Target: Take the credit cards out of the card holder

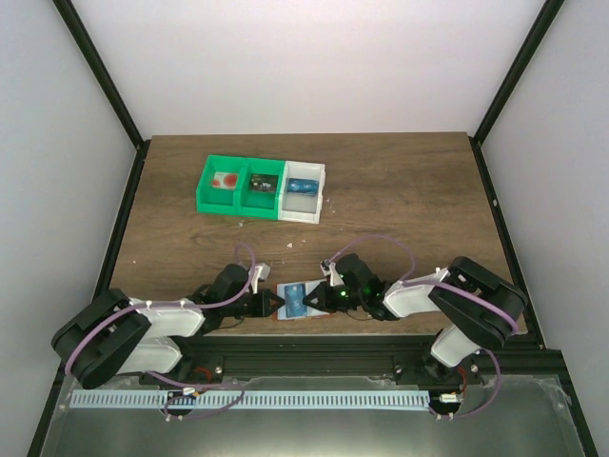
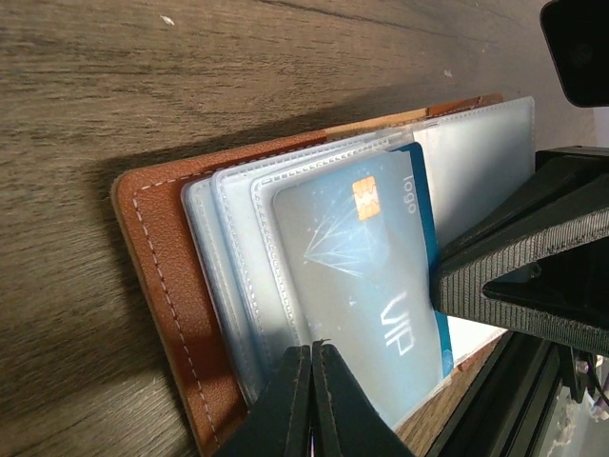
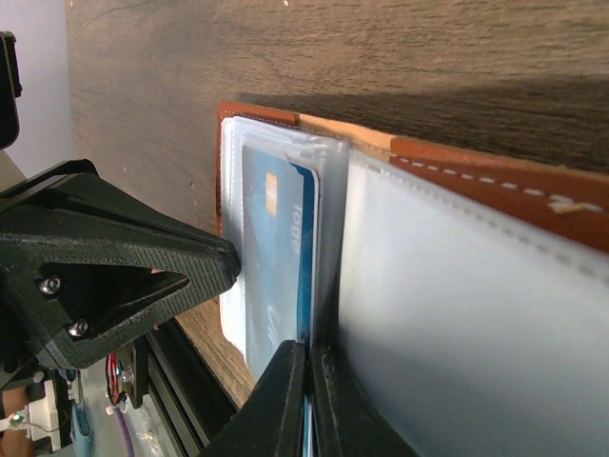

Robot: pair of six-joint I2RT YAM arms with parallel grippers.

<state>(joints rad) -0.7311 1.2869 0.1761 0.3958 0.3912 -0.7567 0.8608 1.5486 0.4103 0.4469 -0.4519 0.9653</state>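
Sitting spot of the card holder (image 2: 166, 286): opened flat at the near edge of the table (image 1: 409, 200), between the two grippers.
Credit card (image 2: 366, 276): blue with pale markings, tucked in the holder's clear pockets.
Left gripper (image 2: 312, 350): fingers pressed together, tips on the pocket edge by the card; a true pinch cannot be told.
Right gripper (image 3: 306, 350): fingers together at the card's long edge, beside the wide clear flap; grip unclear.
Bins: green bin (image 1: 233, 205) and white bin (image 1: 300, 214) side by side, well apart across the table.

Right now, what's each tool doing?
Left tool: shut, pinching the card holder's pocket edge.
Right tool: shut, seemingly on the blue card's exposed edge.
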